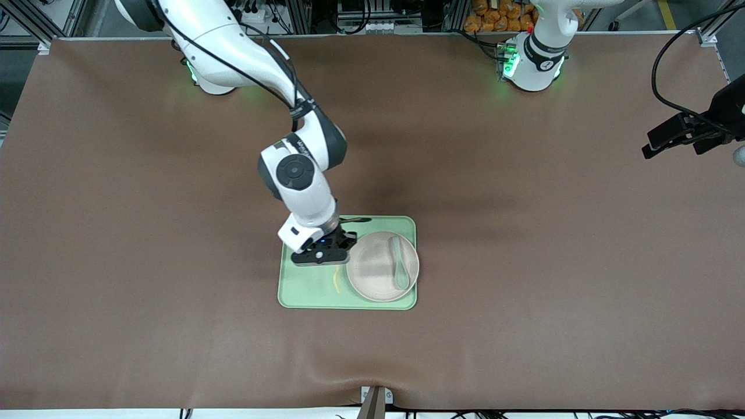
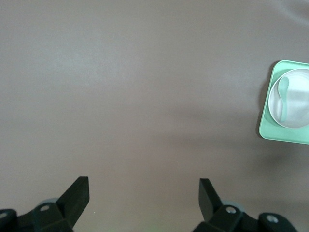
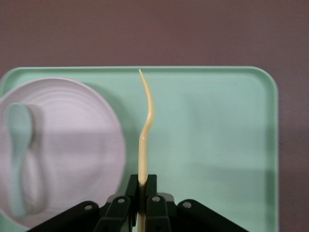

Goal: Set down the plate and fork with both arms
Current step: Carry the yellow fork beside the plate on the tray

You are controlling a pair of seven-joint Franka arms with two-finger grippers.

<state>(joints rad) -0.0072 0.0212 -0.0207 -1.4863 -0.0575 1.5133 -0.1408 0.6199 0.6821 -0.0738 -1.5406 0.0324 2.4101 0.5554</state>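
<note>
My right pincer is pinched tight on one end of the fork, low over the tray's bare half, beside the plate. The fork is thin pale-yellow plastic, curved, seen edge-on; I judge it light, a bit springy and slick, so gripping the flat handle end suits it. The plate sits on the tray toward the left arm's end, round, matte, cream-pink, low-rimmed, probably stiff and light; its rim is the place to take it. A pale green spoon lies in it. My left pincer waits wide open and empty over bare brown counter.
</note>
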